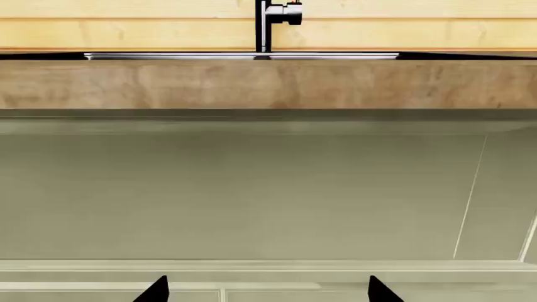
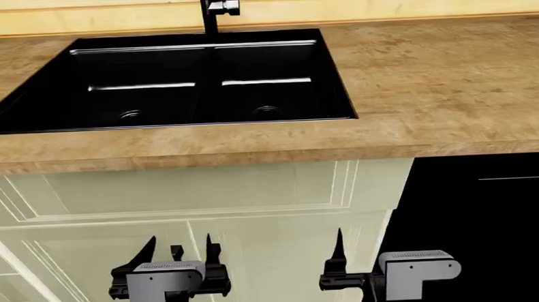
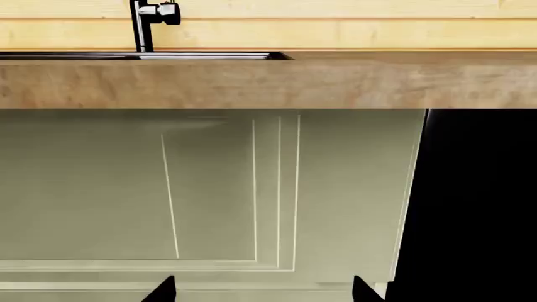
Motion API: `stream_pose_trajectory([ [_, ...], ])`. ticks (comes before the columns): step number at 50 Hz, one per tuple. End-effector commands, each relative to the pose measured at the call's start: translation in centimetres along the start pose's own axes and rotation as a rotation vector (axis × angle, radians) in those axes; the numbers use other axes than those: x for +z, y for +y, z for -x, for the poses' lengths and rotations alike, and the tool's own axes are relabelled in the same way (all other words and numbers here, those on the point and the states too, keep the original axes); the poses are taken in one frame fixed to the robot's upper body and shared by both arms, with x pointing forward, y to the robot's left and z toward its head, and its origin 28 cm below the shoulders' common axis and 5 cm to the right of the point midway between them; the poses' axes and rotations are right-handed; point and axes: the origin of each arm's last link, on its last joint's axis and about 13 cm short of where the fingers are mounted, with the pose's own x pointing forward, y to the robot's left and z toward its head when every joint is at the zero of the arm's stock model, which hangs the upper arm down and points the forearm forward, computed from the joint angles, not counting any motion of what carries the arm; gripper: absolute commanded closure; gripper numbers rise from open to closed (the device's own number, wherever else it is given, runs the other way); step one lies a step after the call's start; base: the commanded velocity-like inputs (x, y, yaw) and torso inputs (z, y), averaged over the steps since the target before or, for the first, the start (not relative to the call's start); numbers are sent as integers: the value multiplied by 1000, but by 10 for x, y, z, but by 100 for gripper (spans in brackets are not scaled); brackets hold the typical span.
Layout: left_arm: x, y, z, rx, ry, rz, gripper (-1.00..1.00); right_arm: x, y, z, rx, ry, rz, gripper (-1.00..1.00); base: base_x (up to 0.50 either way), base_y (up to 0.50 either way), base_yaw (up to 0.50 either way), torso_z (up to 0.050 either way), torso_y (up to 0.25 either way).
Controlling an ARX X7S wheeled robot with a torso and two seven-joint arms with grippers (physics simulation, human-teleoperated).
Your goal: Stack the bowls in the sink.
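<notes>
The left hand [image 2: 179, 254] is hanging low in front of the pale cabinet doors [image 2: 198, 195], well below the front edge of the desk [image 2: 430, 76], its fingers standing apart and holding nothing; it is probably parked there because nothing within reach needs gripping yet. Above it, the black sink [image 2: 31, 120] is sitting toward the back left part of the desk, its two basins split by a divider, a round drain showing in each, and the faucet [image 2: 211, 10] rising at the back edge. No bowls are showing anywhere, neither in the basins nor on the desk, so I cannot tell where they are lying; they may be outside the view. Further right, the right hand [image 2: 345, 257] is hovering at the same low height, beside the dark opening [image 2: 491, 230] under the desk's right part, fingers likewise spread and empty. Stacking is looking not yet begun.
</notes>
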Motion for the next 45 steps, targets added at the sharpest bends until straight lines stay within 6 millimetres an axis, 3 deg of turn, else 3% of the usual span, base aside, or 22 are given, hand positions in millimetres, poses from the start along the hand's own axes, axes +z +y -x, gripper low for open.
stream_pose_trajectory([
  [1,0,0,0,0,0,-2,-100,0,0,0,2,-4,-3,-100,0,0,0,0,0],
  [12,0,1,0,2,3,-6,-100,0,0,0,12,2,1,-100,0,0,0,0,0],
  [45,0,1,0,4,7,-5,-100,-1,1,1,42,7,26,-100,0,500,0,0,0],
])
